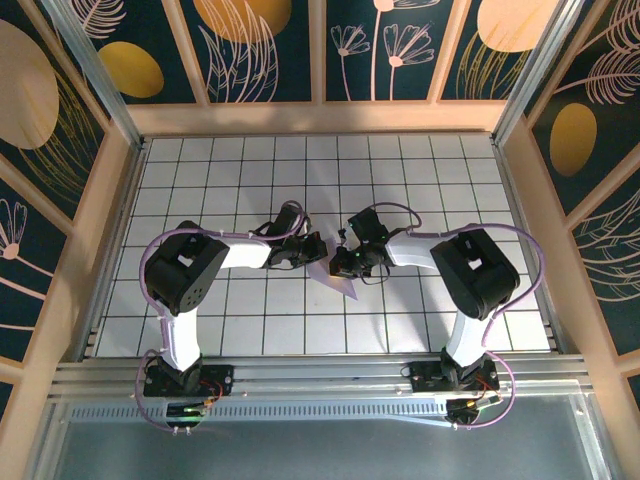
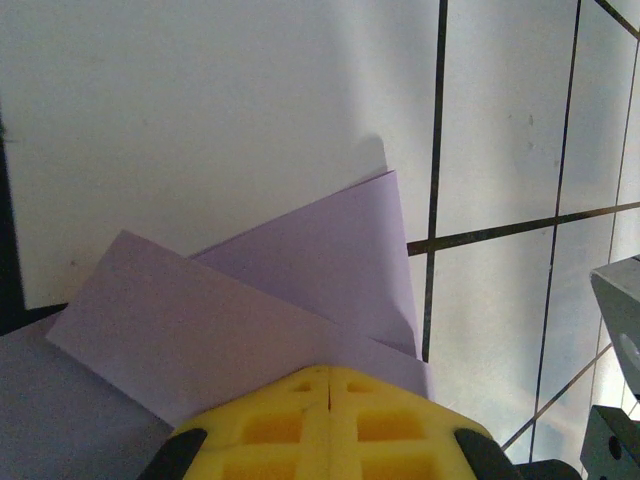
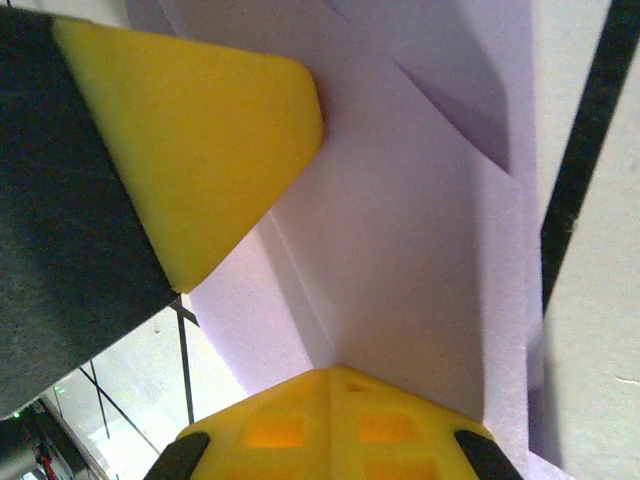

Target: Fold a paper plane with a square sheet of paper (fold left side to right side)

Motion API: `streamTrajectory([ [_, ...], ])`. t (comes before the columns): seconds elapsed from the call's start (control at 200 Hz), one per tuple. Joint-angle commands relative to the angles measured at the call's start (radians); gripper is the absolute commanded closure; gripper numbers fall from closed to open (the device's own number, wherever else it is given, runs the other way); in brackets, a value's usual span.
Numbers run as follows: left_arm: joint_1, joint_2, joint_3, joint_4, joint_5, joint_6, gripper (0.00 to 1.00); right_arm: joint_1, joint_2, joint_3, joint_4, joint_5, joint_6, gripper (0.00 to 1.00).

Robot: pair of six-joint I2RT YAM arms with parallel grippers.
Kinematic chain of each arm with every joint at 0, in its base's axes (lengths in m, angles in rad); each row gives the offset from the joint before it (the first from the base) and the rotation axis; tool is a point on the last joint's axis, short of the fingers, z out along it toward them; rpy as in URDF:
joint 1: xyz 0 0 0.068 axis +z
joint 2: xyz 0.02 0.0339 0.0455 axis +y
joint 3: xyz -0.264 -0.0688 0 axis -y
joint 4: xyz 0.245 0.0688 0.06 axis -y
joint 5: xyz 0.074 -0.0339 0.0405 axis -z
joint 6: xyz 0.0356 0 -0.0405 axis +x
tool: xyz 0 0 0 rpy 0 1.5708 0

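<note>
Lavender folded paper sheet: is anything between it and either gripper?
Nothing visible. The lavender folded paper sheet lies on the white grid tabletop. The left gripper, with its yellow tips shut, meets the paper directly, and so does the shut right gripper. No other object lies between them.

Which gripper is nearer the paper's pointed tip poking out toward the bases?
Right. The right gripper sits just beyond that tip of the paper; the left gripper is farther away, up and to its left.

place: robot lab cell | aluminium frame (image 1: 320, 372), gridded tabletop (image 1: 420, 170), patterned walls (image 1: 260, 40)
</note>
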Motion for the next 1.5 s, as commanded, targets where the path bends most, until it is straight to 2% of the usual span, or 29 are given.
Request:
streamTrajectory([
  [0.0,0.001,0.046,0.002,-0.098,-0.061,0.008,1.00,0.003,0.016,-0.005,-0.075,0.064,-0.022,1.00],
  [0.756,0.009,0.063,0.002,-0.121,-0.083,0.016,1.00,-0.024,-0.253,-0.329,-0.130,0.022,0.027,1.00],
  [0.946,0.009,0.052,0.002,-0.099,-0.075,0.030,1.00,-0.048,-0.344,-0.339,-0.194,0.019,0.009,1.00],
  [1.056,0.009,0.030,0.003,-0.061,-0.065,0.044,0.99,-0.063,-0.410,-0.277,-0.273,0.013,-0.048,1.00],
  [1.086,0.009,0.018,0.000,-0.046,-0.062,0.047,0.97,-0.099,-0.425,-0.255,-0.283,0.009,-0.068,1.00],
  [1.201,0.010,-0.047,-0.016,0.037,-0.034,0.044,0.85,-0.139,-0.452,-0.173,-0.257,-0.023,-0.144,0.80],
  [1.301,0.009,-0.123,-0.021,0.083,-0.041,0.042,0.76,-0.152,-0.397,-0.101,-0.216,-0.048,-0.223,0.67],
  [1.386,0.010,-0.193,-0.034,0.068,-0.106,0.052,0.70,-0.152,-0.319,-0.047,-0.178,-0.041,-0.280,0.62],
  [1.496,0.015,-0.283,-0.083,0.063,-0.200,0.052,0.67,-0.153,-0.202,0.014,-0.116,-0.062,-0.327,0.60],
])
